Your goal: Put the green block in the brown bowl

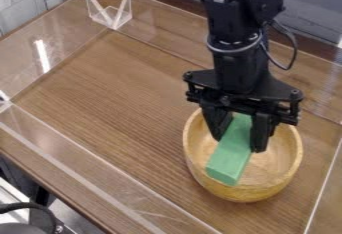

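Observation:
The brown bowl (201, 178) sits on the wooden table at the lower right. The green block (231, 158) slants down into its hollow, with its lower end near the front wall and its upper end up between the fingers. My black gripper (246, 136) reaches almost straight down into the bowl. Its two fingers (217, 126) sit close against either side of the block and are shut on it. The fingers and the block hide the back of the bowl's floor.
Clear acrylic walls (54, 38) run along the left and back of the wooden table (120, 88). A small clear stand (110, 12) is at the back left corner. The table's front edge runs along the lower left.

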`<move>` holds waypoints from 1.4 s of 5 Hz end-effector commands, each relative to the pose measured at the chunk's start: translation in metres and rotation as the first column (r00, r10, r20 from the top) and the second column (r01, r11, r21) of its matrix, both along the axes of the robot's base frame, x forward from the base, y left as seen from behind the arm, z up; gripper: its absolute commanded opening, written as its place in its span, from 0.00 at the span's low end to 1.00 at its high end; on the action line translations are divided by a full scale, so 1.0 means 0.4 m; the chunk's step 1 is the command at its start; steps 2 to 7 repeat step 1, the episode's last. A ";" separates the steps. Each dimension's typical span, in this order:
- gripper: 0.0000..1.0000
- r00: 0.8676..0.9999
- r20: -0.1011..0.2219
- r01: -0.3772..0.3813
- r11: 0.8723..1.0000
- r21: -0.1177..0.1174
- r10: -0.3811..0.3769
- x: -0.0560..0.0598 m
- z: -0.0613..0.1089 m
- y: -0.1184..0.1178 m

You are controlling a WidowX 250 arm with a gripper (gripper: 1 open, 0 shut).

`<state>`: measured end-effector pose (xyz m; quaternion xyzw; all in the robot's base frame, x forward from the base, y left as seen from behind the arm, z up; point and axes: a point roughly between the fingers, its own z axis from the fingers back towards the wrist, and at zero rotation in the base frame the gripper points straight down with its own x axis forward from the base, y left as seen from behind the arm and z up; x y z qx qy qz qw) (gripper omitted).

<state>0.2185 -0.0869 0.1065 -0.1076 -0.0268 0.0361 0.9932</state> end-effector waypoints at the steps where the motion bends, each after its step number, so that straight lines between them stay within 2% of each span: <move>1: 0.00 0.999 0.037 -0.013 1.000 -0.016 0.013 0.010 0.027 0.002; 7: 0.00 0.999 0.037 -0.013 1.000 -0.016 0.013 0.010 0.027 0.002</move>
